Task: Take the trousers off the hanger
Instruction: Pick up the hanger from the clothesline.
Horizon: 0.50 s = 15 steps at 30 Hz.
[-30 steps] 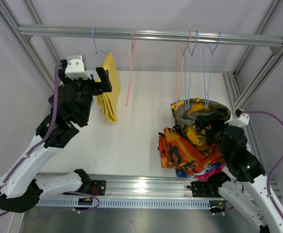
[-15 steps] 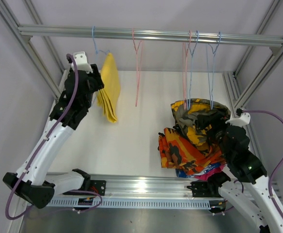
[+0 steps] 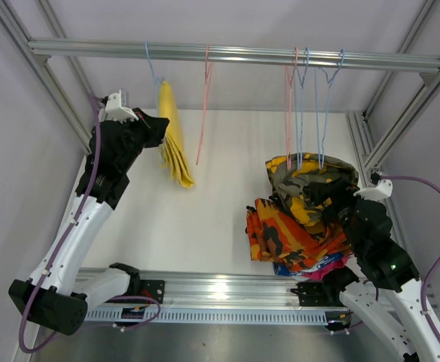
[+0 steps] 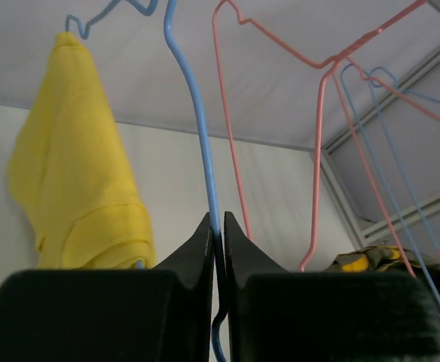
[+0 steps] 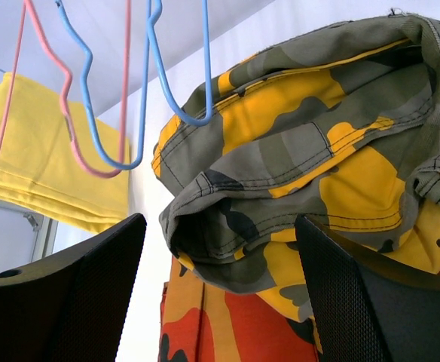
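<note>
Left gripper (image 4: 217, 223) pinching the hanger (image 4: 197, 113) wire, right gripper (image 5: 218, 226) spread, I feared a tug would unhook it, yellow trousers (image 4: 77, 188) aboard.

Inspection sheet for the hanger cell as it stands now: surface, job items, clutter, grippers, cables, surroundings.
Surface: white table, cloth pile on its right side.
Job's things: yellow trousers hang on the blue hanger; camouflage trousers lie on the pile above the orange-red trousers.
Clutter: nothing seen.
Grippers: left gripper shut on the blue hanger's wire; right gripper open, facing the camouflage trousers.
Cables: purple cables run along both arms, clear of the hangers.
Surroundings: overhead rail carries several empty hangers; aluminium frame, grey walls.
</note>
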### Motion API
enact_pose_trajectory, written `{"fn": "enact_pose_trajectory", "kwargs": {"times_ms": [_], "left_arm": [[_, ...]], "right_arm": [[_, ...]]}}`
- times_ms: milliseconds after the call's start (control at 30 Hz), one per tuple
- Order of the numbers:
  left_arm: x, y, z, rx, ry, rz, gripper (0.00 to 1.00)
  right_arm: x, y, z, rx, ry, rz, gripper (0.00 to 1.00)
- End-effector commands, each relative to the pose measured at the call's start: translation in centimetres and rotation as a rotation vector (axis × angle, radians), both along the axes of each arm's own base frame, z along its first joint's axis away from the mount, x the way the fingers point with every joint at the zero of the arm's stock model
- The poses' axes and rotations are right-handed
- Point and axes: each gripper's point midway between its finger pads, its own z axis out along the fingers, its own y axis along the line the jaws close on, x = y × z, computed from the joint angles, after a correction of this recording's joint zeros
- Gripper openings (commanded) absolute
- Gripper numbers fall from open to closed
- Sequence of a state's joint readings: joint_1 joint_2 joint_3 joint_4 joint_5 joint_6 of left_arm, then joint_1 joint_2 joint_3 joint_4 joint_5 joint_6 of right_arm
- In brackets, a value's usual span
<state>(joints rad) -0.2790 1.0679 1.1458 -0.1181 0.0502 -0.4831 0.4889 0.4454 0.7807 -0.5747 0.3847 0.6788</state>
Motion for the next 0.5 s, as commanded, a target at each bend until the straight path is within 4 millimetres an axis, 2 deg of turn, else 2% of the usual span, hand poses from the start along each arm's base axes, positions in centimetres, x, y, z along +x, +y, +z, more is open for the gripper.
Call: {"fn": "enact_pose_trajectory", "kwargs": {"times_ms": [0, 67, 100, 167, 467], "left_arm": [[-1.4, -1.7, 3.3, -0.109, -0.087, -0.110, 0.04], [-1.6, -2.1, 3.2, -0.120, -0.083, -0.134, 0.02], [-1.6, -2.2, 4.1, -0.142, -0.111, -0.138, 0.01], [-1.8, -2.4, 4.2, -0.169, -0.123, -0.155, 0.01], [-3.2, -2.4, 7.3, -0.274, -0.187, -0.175, 0.01]], "right_arm": [[-0.4, -0.4, 0.1, -0.010, -0.003, -0.005, 0.84], [-0.4, -0.4, 0.0, -0.012, 0.001, -0.005, 0.85], [-0.5, -0.4, 0.1, -0.010, -0.001, -0.004, 0.84], [-0.6, -0.5, 0.0, -0.009, 0.000, -0.003, 0.84], [-1.4, -1.0, 0.4, -0.016, 0.000, -0.009, 0.84]]}}
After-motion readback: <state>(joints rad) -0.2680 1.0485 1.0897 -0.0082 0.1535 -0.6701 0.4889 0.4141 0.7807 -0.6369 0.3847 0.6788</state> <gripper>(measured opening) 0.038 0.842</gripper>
